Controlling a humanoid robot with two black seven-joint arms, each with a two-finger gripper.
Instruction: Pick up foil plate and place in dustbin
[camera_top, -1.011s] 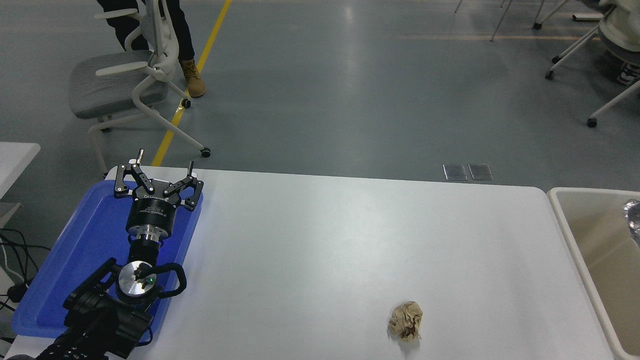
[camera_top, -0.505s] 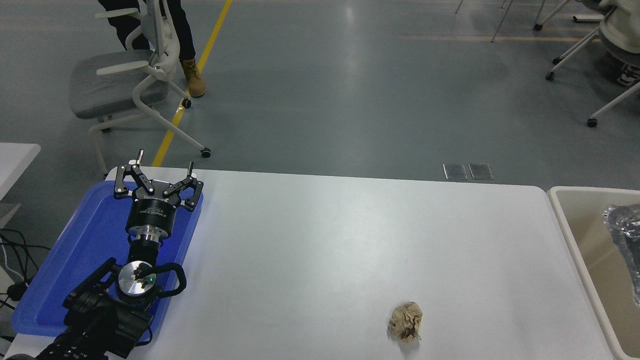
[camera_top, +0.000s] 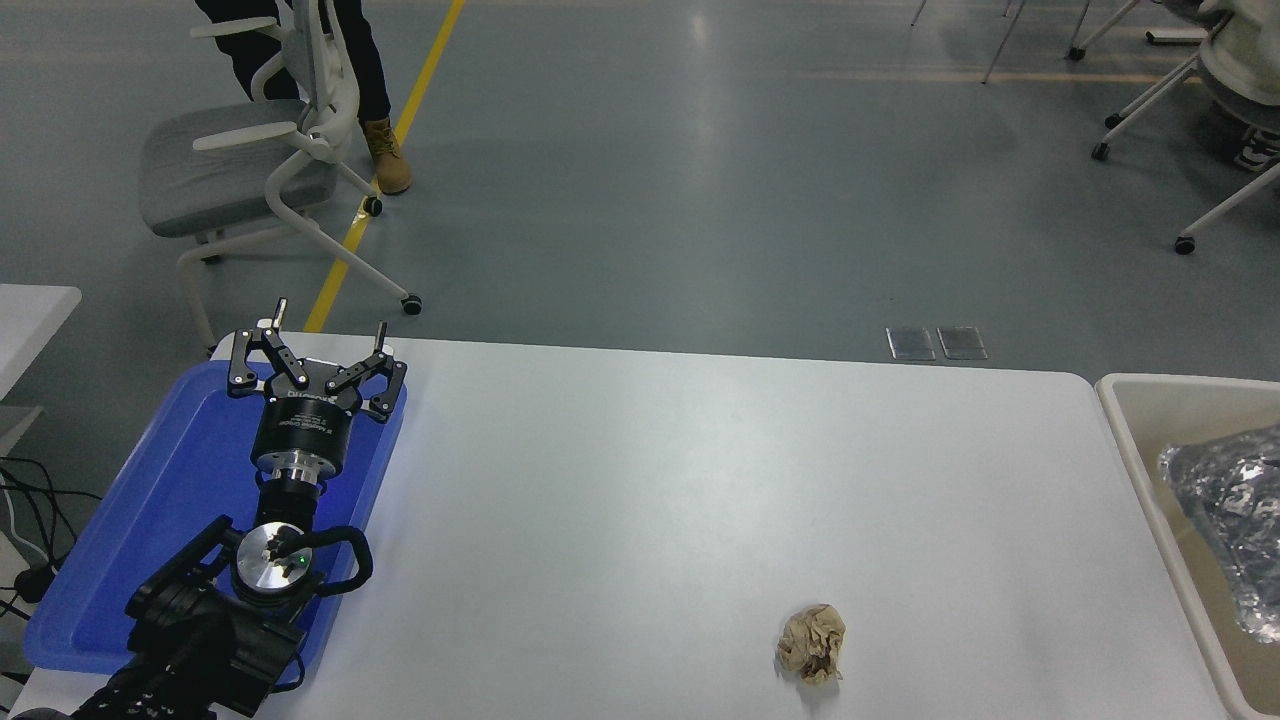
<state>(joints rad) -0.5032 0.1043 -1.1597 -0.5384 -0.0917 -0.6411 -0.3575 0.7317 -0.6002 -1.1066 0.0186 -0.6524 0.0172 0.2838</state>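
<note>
The foil plate (camera_top: 1228, 520), crinkled shiny silver, is over the inside of the dustbin (camera_top: 1135, 440) at the right edge of the head view, partly cut off by the picture's edge. The dustbin has a cream-white rim and a beige inside. The right arm and its gripper are out of view, so I cannot see what holds the plate. My left gripper (camera_top: 328, 322) is parked at the lower left over the blue tray, open and empty.
A flat blue plastic tray (camera_top: 130, 520) lies at the table's left end under the left arm. A small crumpled tan paper ball (camera_top: 811, 643) lies near the table's front. A swivel chair (camera_top: 235, 160) and a person's legs are beyond the table.
The foil plate has come further into view from the right, moving left and down over the dustbin. The left arm and the paper ball have not moved.
</note>
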